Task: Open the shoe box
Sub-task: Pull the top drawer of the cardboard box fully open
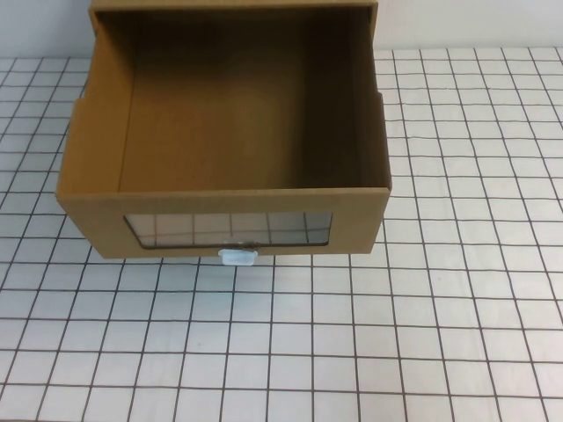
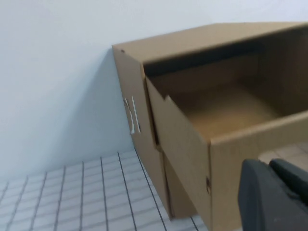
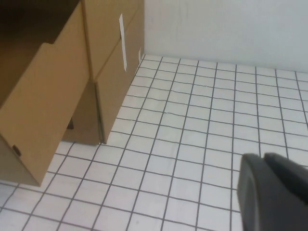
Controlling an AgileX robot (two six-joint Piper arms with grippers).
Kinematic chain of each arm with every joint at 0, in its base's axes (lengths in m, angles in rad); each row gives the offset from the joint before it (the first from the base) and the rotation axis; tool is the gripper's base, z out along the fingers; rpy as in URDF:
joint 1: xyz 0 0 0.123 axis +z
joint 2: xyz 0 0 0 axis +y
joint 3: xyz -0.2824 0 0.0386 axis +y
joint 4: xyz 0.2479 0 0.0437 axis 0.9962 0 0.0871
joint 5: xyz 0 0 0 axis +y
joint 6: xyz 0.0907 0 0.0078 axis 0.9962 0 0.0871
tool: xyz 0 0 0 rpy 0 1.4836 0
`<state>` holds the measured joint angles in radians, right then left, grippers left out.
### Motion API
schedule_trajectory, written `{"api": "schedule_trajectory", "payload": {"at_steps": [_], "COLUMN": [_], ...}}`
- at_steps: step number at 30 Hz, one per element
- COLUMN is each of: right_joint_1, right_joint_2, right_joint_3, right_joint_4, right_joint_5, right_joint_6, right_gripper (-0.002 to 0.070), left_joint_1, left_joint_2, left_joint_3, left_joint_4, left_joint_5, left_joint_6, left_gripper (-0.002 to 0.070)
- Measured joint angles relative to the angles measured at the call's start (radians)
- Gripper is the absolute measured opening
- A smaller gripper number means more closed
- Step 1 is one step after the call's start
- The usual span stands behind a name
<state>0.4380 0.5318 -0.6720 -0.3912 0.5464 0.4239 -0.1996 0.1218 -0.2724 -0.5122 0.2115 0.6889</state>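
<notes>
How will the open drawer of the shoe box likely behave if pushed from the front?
The drawer looks empty and is thin cardboard, so probably light and slightly flexible. It would likely slide into the sleeve rather than tip. The left claw sits beside its front corner; the right claw, shut, hangs over the table.

Cropped edges, blurred marks

Cut off by the high view's upper edge: back of the shoe box. Out of that view altogether: both grippers. Cropped by its own wrist view's border, only dark tips showing, pressed together: left gripper, close before the box's pulled-out front corner. Likewise cropped and closed: right gripper, over the gridded table, off the box's side. Blurred beyond reading: white mark on the box's side wall. Too small to identify: white tab under the front window. Visible from above, despite that window's glare: the drawer's empty inside.
</notes>
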Motion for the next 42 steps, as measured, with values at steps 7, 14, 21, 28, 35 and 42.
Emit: {"api": "schedule_trajectory", "payload": {"at_steps": [7, 14, 21, 28, 35, 42], "right_joint_1": [0.0, 0.0, 0.0, 0.0, 0.0, -0.004], "right_joint_2": [-0.137, -0.143, -0.143, -0.143, -0.145, -0.156], "right_joint_3": [0.241, 0.379, 0.393, 0.393, 0.393, 0.393], "right_joint_4": [-0.063, -0.067, -0.075, -0.078, -0.078, -0.172], "right_joint_5": [-0.19, -0.33, -0.374, -0.4, -0.398, -0.315], "right_joint_6": [0.175, 0.289, 0.312, 0.312, 0.312, 0.314], "right_gripper": [-0.0013, -0.0013, -0.0013, -0.0013, -0.0013, -0.0013], "left_joint_1": [0.0, 0.0, 0.0, 0.0, 0.0, 0.0], "left_joint_2": [-0.106, -0.106, -0.106, -0.106, -0.106, -0.106], "left_joint_3": [0.193, 0.297, 0.298, 0.298, 0.298, 0.298], "left_joint_4": [0.0, 0.001, 0.001, 0.001, 0.001, 0.001], "left_joint_5": [-0.019, -0.085, -0.085, -0.085, -0.085, -0.085], "left_joint_6": [-0.097, -0.116, -0.117, -0.117, -0.117, -0.117], "left_gripper": [-0.0001, -0.0002, -0.0002, -0.0002, -0.0002, -0.0002]}}
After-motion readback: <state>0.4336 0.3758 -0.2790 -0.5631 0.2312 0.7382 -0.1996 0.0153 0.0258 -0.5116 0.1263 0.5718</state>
